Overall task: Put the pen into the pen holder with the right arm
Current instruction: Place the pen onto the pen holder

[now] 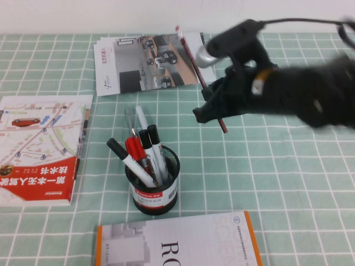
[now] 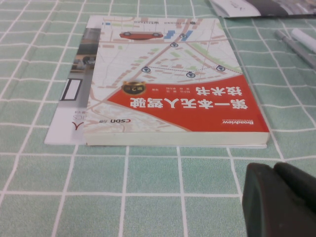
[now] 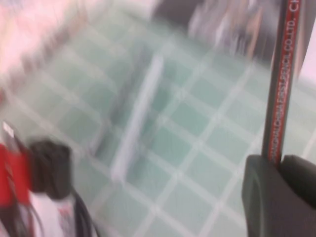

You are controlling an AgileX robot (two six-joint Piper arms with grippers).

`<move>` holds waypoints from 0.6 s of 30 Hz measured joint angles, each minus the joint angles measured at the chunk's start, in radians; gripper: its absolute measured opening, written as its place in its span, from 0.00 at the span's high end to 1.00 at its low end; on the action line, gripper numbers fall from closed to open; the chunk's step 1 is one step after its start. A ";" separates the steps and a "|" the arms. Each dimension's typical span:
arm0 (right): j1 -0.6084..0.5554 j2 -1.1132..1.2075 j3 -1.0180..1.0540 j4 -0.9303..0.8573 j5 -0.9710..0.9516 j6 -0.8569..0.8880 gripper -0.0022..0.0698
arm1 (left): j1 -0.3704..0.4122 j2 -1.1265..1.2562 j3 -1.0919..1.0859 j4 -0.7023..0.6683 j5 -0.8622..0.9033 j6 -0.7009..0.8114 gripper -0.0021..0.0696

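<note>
The pen [image 1: 192, 58], a thin dark-red stick with a red eraser tip, is lifted off the table and slants steeply, its lower end pointing down. My right gripper [image 1: 213, 108] is shut on it near that lower end, up and to the right of the pen holder [image 1: 152, 180]. In the right wrist view the pen [image 3: 284, 79] rises from between the black fingers [image 3: 264, 197]. The pen holder is a black mesh cup holding several markers. My left gripper [image 2: 276, 170] is shut and hovers low over the cloth beside the red book [image 2: 173, 84].
A red-and-white book [image 1: 39, 149] lies at the left. A brochure [image 1: 150, 61] lies at the back. An orange-edged book [image 1: 177, 244] sits at the front edge. Two loose pens [image 1: 136, 119] lie behind the cup. Green checked cloth covers the table.
</note>
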 joint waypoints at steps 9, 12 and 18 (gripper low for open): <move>0.084 -0.167 0.428 0.004 -0.750 0.109 0.95 | 0.000 0.000 0.000 0.000 0.000 0.000 0.98; 0.103 -0.171 0.492 -0.078 -0.936 0.223 0.95 | 0.000 0.000 0.000 0.000 0.000 0.000 0.98; 0.150 -0.103 0.528 -0.215 -1.148 0.308 0.95 | 0.000 0.000 0.000 0.000 0.000 0.000 0.98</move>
